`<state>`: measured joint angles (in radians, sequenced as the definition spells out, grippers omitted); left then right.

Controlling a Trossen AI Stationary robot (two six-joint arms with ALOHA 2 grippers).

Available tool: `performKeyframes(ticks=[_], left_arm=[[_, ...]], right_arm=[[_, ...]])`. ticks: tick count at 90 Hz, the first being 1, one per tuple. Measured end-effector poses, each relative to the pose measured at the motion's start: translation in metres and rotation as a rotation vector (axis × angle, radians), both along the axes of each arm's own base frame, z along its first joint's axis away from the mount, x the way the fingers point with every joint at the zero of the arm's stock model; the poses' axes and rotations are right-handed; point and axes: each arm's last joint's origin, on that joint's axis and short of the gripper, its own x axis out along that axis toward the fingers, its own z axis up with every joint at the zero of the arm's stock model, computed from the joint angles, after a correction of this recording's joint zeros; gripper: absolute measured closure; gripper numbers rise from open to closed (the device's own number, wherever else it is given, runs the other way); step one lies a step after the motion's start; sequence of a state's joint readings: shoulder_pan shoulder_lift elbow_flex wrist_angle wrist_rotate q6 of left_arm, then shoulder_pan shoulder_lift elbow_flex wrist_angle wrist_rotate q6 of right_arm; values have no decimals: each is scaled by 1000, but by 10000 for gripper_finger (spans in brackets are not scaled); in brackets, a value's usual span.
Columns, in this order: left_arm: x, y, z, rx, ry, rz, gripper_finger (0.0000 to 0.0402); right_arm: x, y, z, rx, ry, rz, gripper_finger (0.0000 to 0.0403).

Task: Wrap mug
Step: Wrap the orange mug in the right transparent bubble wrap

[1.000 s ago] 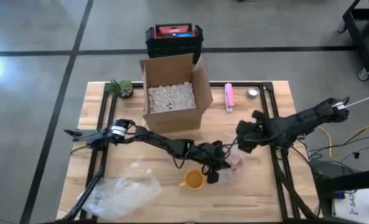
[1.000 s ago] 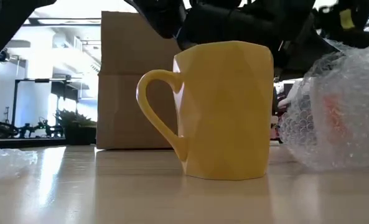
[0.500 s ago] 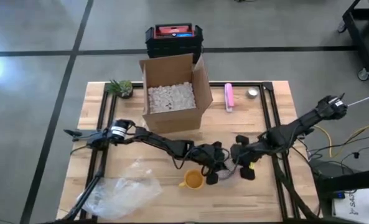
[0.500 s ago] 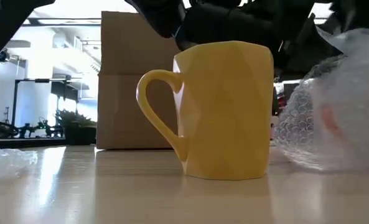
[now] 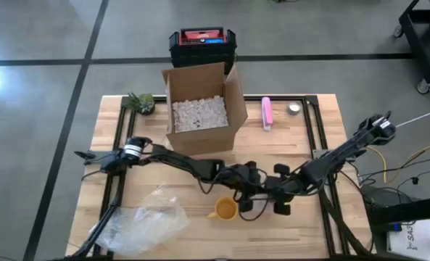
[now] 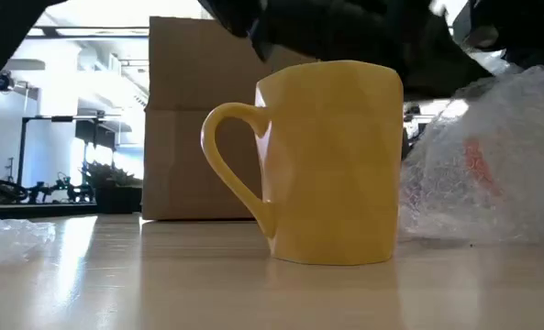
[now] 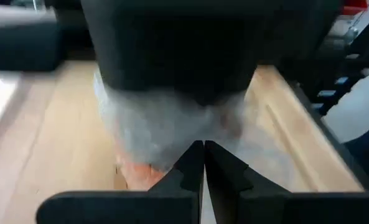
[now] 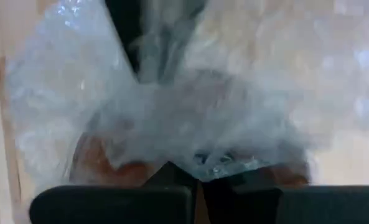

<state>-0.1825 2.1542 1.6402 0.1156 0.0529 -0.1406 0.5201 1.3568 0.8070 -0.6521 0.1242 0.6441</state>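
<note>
Wooden counter [image 5: 113, 156] now has the right gripper [image 5: 280, 203] swung in from the side to meet the left gripper [image 5: 248, 201], both pinching the bubble-wrapped mug [image 6: 492, 179] just beside the bare yellow mug [image 5: 225, 209], the cardboard box [image 5: 200, 109] standing clear.

High view overhead; low view table-level, close on mug [image 6: 331, 160]; wrist views seemingly inches from wrap.
</note>
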Motion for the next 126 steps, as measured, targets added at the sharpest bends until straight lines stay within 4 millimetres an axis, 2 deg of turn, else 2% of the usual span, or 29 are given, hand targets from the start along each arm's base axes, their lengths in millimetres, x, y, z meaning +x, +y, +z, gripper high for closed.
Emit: performKeyframes(ticks=[16, 23, 36, 57, 69, 85, 97, 105, 113, 126], left_arm=[[-2, 3, -1, 39, 27, 74, 401], [3, 5, -4, 35, -23, 98, 401], [16, 5, -19, -24, -127, 48, 401], [20, 3, -42, -24, -81, 30, 402], [20, 2, -43, -22, -63, 28, 401], [19, 3, -44, -22, -61, 31, 401], [19, 3, -44, -21, -60, 34, 401], [19, 3, -44, -22, -60, 33, 401], [19, 3, -44, -21, -59, 34, 401], [19, 3, -42, -20, -63, 37, 402]], right_arm=[[2, 1, -2, -10, -6, 3, 403], [2, 0, -2, -9, -9, 3, 403], [1, 0, -1, -8, -13, 8, 403], [0, 1, 6, 30, -1, 16, 403], [-1, 3, 33, 101, 13, 37, 403], [-8, -2, 77, 72, 47, 33, 403], [-2, -3, 93, -14, -116, 16, 403], [3, -4, 84, -26, -136, 26, 403], [4, -1, 59, 17, -58, 48, 403], [-2, -5, 20, -28, 81, -3, 403]])
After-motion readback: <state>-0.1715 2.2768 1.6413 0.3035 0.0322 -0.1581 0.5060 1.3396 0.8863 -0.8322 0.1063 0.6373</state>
